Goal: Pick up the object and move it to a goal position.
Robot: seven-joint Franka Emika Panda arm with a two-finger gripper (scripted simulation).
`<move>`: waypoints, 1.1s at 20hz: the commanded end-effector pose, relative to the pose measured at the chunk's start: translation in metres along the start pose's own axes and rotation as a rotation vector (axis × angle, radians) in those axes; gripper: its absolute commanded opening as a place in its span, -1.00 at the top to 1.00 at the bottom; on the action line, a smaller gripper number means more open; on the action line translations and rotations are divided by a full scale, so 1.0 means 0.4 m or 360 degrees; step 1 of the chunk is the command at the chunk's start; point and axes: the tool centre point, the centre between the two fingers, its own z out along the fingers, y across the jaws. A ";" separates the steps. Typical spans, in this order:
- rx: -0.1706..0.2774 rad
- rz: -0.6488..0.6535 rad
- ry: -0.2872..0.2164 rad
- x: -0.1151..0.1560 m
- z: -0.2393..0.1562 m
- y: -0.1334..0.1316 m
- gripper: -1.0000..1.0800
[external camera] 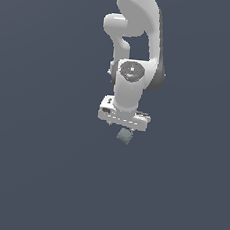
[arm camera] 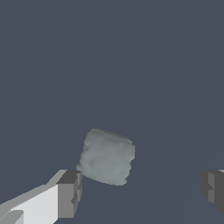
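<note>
The object, a small dull grey-green cube (external camera: 124, 135), sits on the dark floor directly under the white gripper head in the exterior view. In the wrist view the cube (arm camera: 107, 156) lies between the two grey fingers, close to one fingertip (arm camera: 70, 192) and well apart from the other fingertip (arm camera: 213, 187). My gripper (arm camera: 142, 190) is open, with a gap much wider than the cube. In the exterior view the gripper (external camera: 124, 130) hangs just above the cube, and its fingers are mostly hidden by the head.
The plain dark blue-grey floor (external camera: 40, 179) fills both views. The white arm (external camera: 138, 34) rises above the gripper toward the top of the exterior view. No goal marker shows.
</note>
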 end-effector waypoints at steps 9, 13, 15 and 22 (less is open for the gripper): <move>0.0015 0.0354 0.0016 -0.026 0.057 -0.050 -0.92; 0.0018 0.0435 0.0020 -0.032 0.070 -0.060 -0.92; 0.0019 0.0463 0.0021 -0.035 0.074 -0.064 -0.92; 0.0020 0.0492 0.0022 -0.038 0.079 -0.068 -0.92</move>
